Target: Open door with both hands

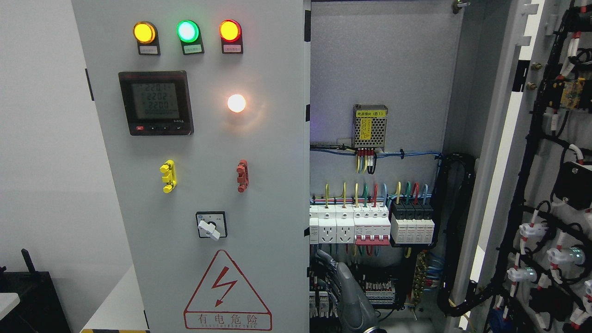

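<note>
Room: pale wall at left, a dark object low in the left corner.
Cabinet: left door [194,166] shut, carrying four lit lamps [187,31], a meter [155,102] and a warning triangle [227,291].
Right door [545,185]: swung wide open at the right, wiring on its inner face.
Interior: breakers [370,222] exposed.
Hand [344,289]: grey, rising from the bottom edge beside the left door's edge; which arm is unclear, fingers gently curved upward, holding nothing.
</note>
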### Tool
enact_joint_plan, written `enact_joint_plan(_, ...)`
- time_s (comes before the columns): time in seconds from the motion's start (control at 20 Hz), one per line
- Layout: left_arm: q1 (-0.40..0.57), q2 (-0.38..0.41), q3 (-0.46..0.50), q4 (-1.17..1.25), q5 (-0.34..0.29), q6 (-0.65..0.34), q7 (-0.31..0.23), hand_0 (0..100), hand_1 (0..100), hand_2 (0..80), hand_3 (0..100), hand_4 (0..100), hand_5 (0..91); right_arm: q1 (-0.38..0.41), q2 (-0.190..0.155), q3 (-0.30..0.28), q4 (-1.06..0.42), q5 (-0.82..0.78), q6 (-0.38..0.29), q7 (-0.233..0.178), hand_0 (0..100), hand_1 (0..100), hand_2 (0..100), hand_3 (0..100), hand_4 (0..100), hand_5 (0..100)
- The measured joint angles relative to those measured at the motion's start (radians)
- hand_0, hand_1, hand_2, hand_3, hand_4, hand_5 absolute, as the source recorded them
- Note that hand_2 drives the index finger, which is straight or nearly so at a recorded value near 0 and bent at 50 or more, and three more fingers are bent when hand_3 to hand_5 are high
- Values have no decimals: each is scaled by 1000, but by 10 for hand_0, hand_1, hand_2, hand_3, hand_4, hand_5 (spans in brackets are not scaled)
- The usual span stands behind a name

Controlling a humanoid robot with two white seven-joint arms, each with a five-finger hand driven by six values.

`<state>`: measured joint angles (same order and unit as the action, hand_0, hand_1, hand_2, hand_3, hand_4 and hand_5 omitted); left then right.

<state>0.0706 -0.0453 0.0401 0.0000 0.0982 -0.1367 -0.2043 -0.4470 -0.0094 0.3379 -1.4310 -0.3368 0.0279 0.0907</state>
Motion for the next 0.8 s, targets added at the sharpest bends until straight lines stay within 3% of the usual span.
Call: enact_joint_plan(0.8,0,0,0,0,0,0,0,0,0,0,0,33,0,-14,-30,14,1,-46,8,14,0,0,0,0,0,0)
